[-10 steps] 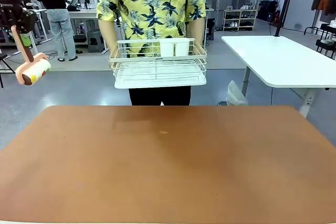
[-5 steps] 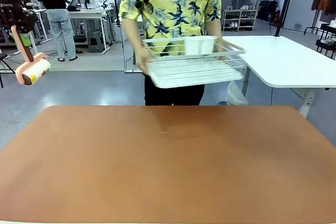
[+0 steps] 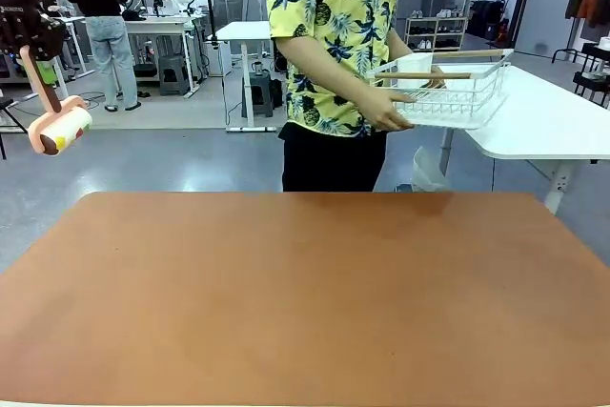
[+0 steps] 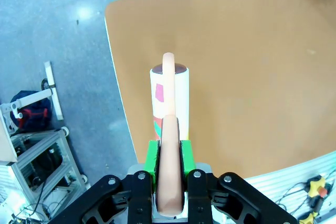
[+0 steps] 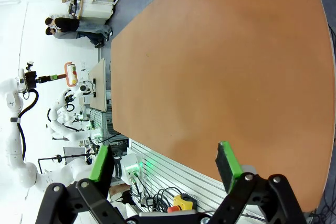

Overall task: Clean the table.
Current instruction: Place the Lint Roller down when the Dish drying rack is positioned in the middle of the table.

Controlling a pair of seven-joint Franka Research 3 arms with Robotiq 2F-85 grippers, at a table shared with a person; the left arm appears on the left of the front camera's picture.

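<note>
A: Where is the left tool?

B: Raised at the far left of the front view, off the left edge of the surface. Its 2 green pads are clamped on the pink handle of a lint roller. From the wrist camera the roller's white drum, with pink and green marks on it, hangs over the surface's rounded corner and edge, above it and not touching.

A: And the right tool?

B: Its fingers stand wide apart with nothing between them, held over the near edge of the surface in its own wrist view.

A: The surface itself?

B: It spans the lower half of the front view, a terracotta matte top.

A: The person?

B: Standing at the far side in a yellow pineapple-print shirt, turned toward the white table on the right. Both hands grip a white wire rack, held in the air at that table's near end, with a white cup inside it
</note>
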